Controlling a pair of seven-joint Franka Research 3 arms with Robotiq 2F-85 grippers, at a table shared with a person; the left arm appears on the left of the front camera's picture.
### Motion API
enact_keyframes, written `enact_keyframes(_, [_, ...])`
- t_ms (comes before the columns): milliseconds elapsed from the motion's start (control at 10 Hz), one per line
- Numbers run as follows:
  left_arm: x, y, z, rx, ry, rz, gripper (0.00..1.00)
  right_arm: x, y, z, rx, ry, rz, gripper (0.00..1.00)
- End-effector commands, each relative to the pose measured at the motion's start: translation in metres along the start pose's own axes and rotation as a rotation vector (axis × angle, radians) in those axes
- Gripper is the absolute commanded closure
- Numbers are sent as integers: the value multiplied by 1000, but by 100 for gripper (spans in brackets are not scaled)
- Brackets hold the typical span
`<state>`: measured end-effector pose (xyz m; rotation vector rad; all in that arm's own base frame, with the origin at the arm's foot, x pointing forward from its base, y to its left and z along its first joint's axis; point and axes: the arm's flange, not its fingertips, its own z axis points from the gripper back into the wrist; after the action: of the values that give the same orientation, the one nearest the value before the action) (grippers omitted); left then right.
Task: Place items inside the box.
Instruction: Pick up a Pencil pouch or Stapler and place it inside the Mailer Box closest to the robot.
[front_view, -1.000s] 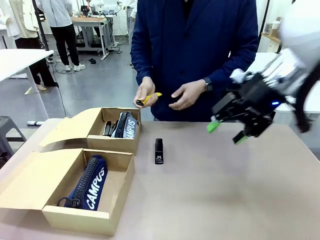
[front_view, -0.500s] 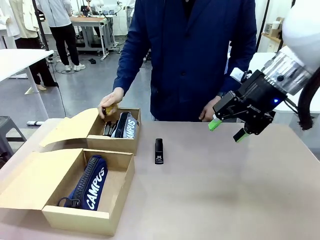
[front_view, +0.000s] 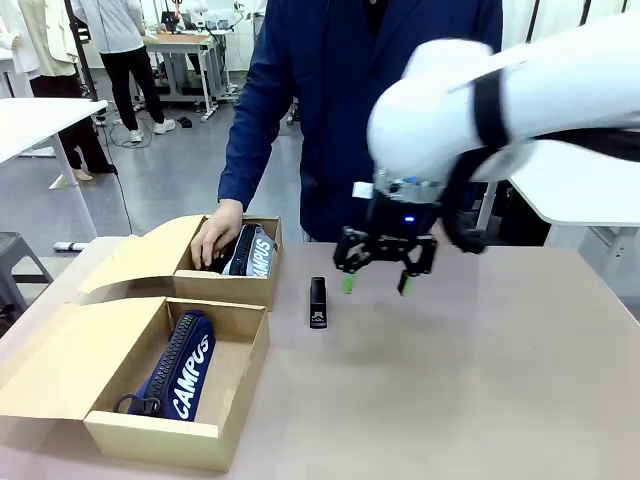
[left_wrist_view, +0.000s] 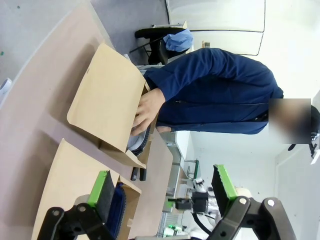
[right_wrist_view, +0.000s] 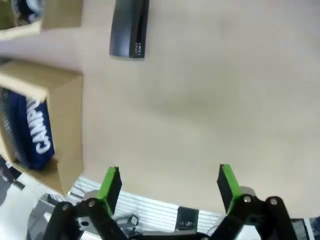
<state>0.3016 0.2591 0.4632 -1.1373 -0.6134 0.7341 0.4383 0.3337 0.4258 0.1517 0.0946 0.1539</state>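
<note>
Right jaws wide above the bench (front_view: 470, 380) beside the stapler; left jaws wide; person's hand (front_view: 214, 238) in far box (front_view: 228, 289).

Right arm (front_view: 520, 90): white glossy rounded shell, black band at joint, blue light near wrist. Right end effector (front_view: 377, 284): black linkage frame, green pads (right_wrist_view: 111, 184), silver screws at finger pivots. Left end effector (left_wrist_view: 162, 187): same black frame, green pads, round pivot screws. Person (front_view: 340, 100): dark navy jacket, long sleeves.
</note>
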Motion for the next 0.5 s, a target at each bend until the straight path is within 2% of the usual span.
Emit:
enact_keyframes(0, [-1,0,1,-15,-1,0,0,52,46,-11,-101,31,-19,0])
enact_keyframes(200, [-1,0,1,-15,-1,0,0,80,78,-45,-138,-12,7,0])
enact_keyframes(400, [-1,0,1,-15,-1,0,0,97,92,-72,-189,1,-4,0])
